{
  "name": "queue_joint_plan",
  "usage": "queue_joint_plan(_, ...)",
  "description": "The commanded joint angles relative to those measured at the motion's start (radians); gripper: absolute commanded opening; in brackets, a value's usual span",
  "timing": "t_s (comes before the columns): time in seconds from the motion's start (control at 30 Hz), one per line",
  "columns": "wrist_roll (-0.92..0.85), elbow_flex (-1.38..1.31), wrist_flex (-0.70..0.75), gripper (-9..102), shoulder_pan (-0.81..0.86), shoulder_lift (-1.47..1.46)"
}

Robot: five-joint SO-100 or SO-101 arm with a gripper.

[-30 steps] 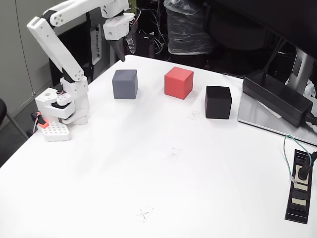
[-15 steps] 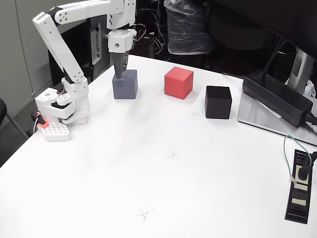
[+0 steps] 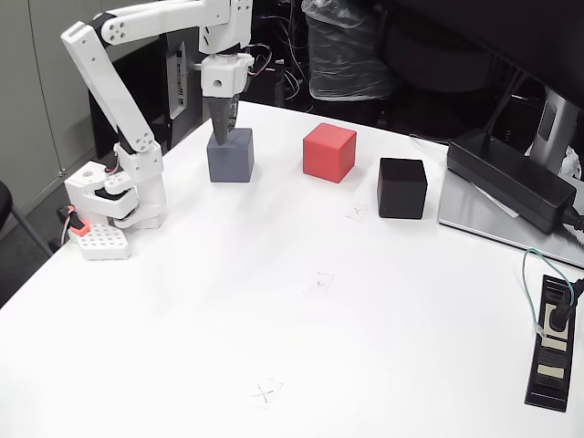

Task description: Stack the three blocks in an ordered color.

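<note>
Plain matte cubes, three, on the white table (image 3: 274, 328): one bluish-grey matte cube (image 3: 231, 155) at left, one red matte cube (image 3: 328, 152) in the middle, one black matte cube (image 3: 402, 187) at right, in a row, apart, none stacked. White arm's dark end effector (image 3: 222, 133), one: pointing down at the grey cube's top rear edge; opening cannot be told; not gripping the cube. Risks, judged: an off-centre close could push or twist the grey cube; a shallow hold could drop it. Long black power brick (image 3: 511, 179), one, far right.
</note>
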Motion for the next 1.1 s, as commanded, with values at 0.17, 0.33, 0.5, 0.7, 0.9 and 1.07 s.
queue_joint_plan(0.17,-0.012,-0.032,-0.006,23,0.002,0.005)
queue_joint_plan(0.33,-0.020,-0.032,-0.006,34,0.002,0.005)
queue_joint_plan(0.5,-0.023,-0.031,-0.006,39,0.000,0.000)
queue_joint_plan(0.7,-0.083,-0.034,-0.009,39,-0.002,-0.149)
queue_joint_plan(0.9,-0.098,-0.032,-0.110,39,-0.002,-0.256)
queue_joint_plan(1.07,-0.098,-0.026,-0.144,39,-0.002,-0.265)
